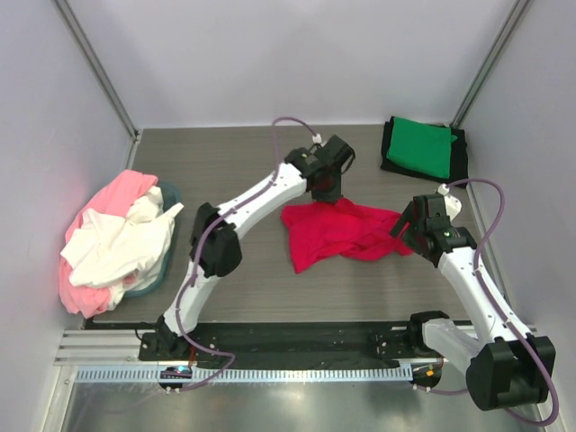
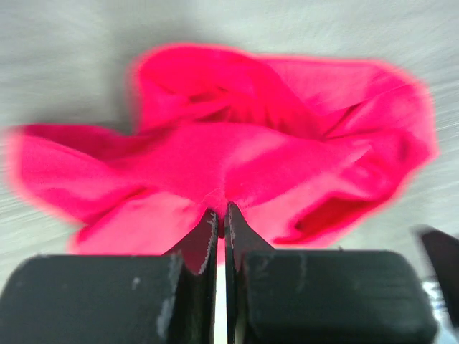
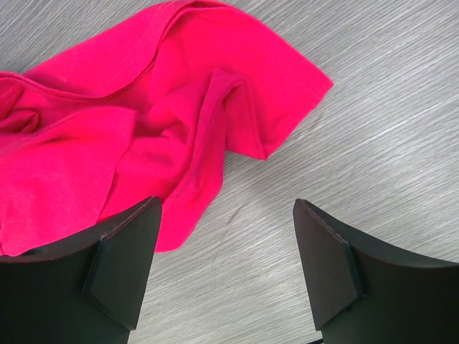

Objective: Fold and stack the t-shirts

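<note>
We see a grey wood-grain table (image 1: 225, 162) boxed in by plain pale walls (image 1: 297, 54), with slanted metal posts (image 1: 94, 67) in the far corners. A metal rail (image 1: 270, 346) runs along the near edge, and the arm bases sit there.

The crimson t-shirt (image 1: 342, 229) lies crumpled near the table's centre, between the two arms. The left gripper (image 1: 326, 193) is at its far edge. In the left wrist view the jaws are clenched on a pinch of the red cloth, which bunches up right at the fingertips. The right gripper (image 1: 405, 225) is at the shirt's right edge. In the right wrist view its jaws are spread wide and grasp nothing: the left finger (image 3: 122, 265) is over the cloth's edge, the other over bare table.

In the far right corner a green t-shirt (image 1: 421, 148) lies folded on top of a black t-shirt (image 1: 460, 153), well apart from the red one. At the left edge there is a loose heap: a light pink t-shirt (image 1: 121, 191), a white t-shirt (image 1: 117, 243) over it, and a greyish-teal basket peeking out underneath.

A purple cable (image 1: 288, 126) loops off the left arm. The left arm's links cross the table between the heap and the red shirt.
</note>
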Motion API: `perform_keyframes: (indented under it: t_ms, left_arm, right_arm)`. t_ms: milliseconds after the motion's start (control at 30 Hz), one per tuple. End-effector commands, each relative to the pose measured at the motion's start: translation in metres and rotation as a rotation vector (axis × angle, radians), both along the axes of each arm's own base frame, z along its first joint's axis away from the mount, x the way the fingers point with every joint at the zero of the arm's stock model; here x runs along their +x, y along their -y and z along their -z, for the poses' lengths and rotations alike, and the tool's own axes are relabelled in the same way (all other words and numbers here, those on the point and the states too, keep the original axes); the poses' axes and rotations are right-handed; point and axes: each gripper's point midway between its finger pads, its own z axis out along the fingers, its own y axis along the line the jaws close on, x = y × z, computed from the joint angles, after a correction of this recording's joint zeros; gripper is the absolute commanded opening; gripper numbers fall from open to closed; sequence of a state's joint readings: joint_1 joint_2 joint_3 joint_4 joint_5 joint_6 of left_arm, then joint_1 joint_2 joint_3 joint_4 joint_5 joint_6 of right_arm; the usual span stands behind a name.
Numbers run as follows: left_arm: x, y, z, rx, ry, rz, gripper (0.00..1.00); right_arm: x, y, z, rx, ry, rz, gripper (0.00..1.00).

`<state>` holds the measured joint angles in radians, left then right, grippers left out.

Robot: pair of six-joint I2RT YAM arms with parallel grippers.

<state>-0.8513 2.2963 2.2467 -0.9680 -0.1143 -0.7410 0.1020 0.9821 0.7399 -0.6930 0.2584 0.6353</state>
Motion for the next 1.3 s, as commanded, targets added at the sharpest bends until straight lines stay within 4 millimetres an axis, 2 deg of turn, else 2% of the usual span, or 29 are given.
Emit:
perform_keyframes:
  t_ms: [0, 33, 67, 100, 133, 167, 200, 233, 267, 300, 333, 367, 400, 433, 467, 500, 567, 600, 733, 833, 1000, 1067, 1100, 1133, 1167, 1200, 1267]
  left_arm:
    - [0.011, -0.057, -0.174, -0.160, 0.287, -0.076, 0.00]
    - [0.010, -0.071, -0.185, -0.151, 0.315, -0.086, 0.00]
    - [-0.001, -0.091, -0.223, -0.194, 0.378, -0.103, 0.00]
    - [-0.004, -0.103, -0.235, -0.194, 0.413, -0.127, 0.00]
    - [-0.009, -0.118, -0.227, -0.166, 0.400, -0.139, 0.00]
    - [-0.014, -0.128, -0.228, -0.165, 0.404, -0.149, 0.00]
    - [-0.027, -0.144, -0.246, -0.200, 0.437, -0.162, 0.00]
    - [-0.033, -0.154, -0.215, -0.145, 0.389, -0.170, 0.00]
    - [-0.039, -0.161, -0.202, -0.134, 0.370, -0.180, 0.00]
    - [-0.049, -0.172, -0.212, -0.174, 0.404, -0.194, 0.00]
    - [-0.054, -0.178, -0.201, -0.165, 0.393, -0.201, 0.00]
    - [-0.059, -0.186, -0.165, -0.127, 0.346, -0.212, 0.00]
    - [-0.067, -0.195, -0.166, -0.147, 0.354, -0.223, 0.00]
    - [-0.071, -0.201, -0.154, -0.143, 0.339, -0.231, 0.00]
    - [-0.075, -0.206, -0.144, -0.139, 0.325, -0.238, 0.00]
    - [-0.080, -0.213, -0.119, -0.109, 0.284, -0.253, 0.00]
    - [-0.087, -0.220, -0.111, -0.118, 0.281, -0.261, 0.00]
    - [-0.093, -0.226, -0.091, -0.095, 0.247, -0.270, 0.00]
    - [-0.101, -0.230, -0.073, -0.095, 0.220, -0.274, 0.00]
    - [-0.106, -0.228, -0.068, -0.115, 0.207, -0.267, 0.00]
    - [-0.114, -0.225, -0.058, -0.140, 0.177, -0.256, 0.00]
    - [-0.116, -0.236, -0.053, -0.097, 0.186, -0.274, 0.00]
    - [-0.117, -0.242, -0.054, -0.075, 0.199, -0.280, 0.00]
    - [-0.117, -0.246, -0.054, -0.060, 0.204, -0.287, 0.00]
    - [-0.118, -0.253, -0.052, -0.029, 0.207, -0.297, 0.00]
    - [-0.118, -0.256, -0.050, -0.019, 0.206, -0.300, 0.00]
    - [-0.121, -0.259, -0.045, -0.001, 0.195, -0.297, 0.00]
  right_arm:
    - [0.011, -0.004, -0.013, 0.020, 0.055, -0.019, 0.80]
    - [0.012, -0.004, -0.015, 0.024, 0.063, -0.016, 0.80]
    - [0.013, -0.006, -0.016, 0.032, 0.067, -0.015, 0.80]
    - [0.013, -0.007, -0.018, 0.039, 0.074, -0.015, 0.80]
    - [0.014, -0.009, -0.020, 0.050, 0.077, -0.017, 0.80]
    - [0.015, -0.010, -0.021, 0.057, 0.080, -0.019, 0.80]
    - [0.015, -0.012, -0.021, 0.067, 0.082, -0.017, 0.80]
    - [0.015, -0.014, -0.021, 0.079, 0.080, -0.022, 0.80]
    - [0.016, -0.015, -0.021, 0.088, 0.083, -0.022, 0.80]
    - [0.017, -0.017, -0.021, 0.099, 0.085, -0.025, 0.80]
    - [0.017, -0.020, -0.020, 0.111, 0.083, -0.034, 0.80]
    - [0.018, -0.026, -0.019, 0.139, 0.085, -0.053, 0.80]
    - [0.019, -0.032, -0.018, 0.162, 0.085, -0.076, 0.80]
    - [0.020, -0.038, -0.018, 0.183, 0.088, -0.105, 0.80]
    - [0.021, -0.054, -0.017, 0.248, 0.090, -0.165, 0.80]
    - [0.021, -0.059, -0.017, 0.270, 0.090, -0.186, 0.80]
    - [0.021, -0.066, -0.013, 0.301, 0.080, -0.215, 0.79]
    - [0.020, -0.070, -0.011, 0.319, 0.069, -0.232, 0.79]
    - [0.014, -0.090, -0.005, 0.388, 0.059, -0.314, 0.77]
    - [0.009, -0.117, -0.008, 0.455, 0.080, -0.418, 0.77]
    - [-0.006, -0.195, -0.018, 0.456, 0.058, -0.678, 0.77]
    - [-0.006, -0.215, -0.013, 0.445, 0.035, -0.717, 0.77]
    - [-0.010, -0.234, -0.019, 0.450, 0.036, -0.770, 0.77]
    - [-0.009, -0.244, -0.021, 0.459, 0.035, -0.782, 0.76]
    - [-0.006, -0.256, -0.015, 0.457, 0.019, -0.797, 0.76]
    - [-0.008, -0.275, -0.026, 0.469, 0.036, -0.841, 0.75]
    - [-0.009, -0.299, -0.028, 0.477, 0.034, -0.888, 0.73]
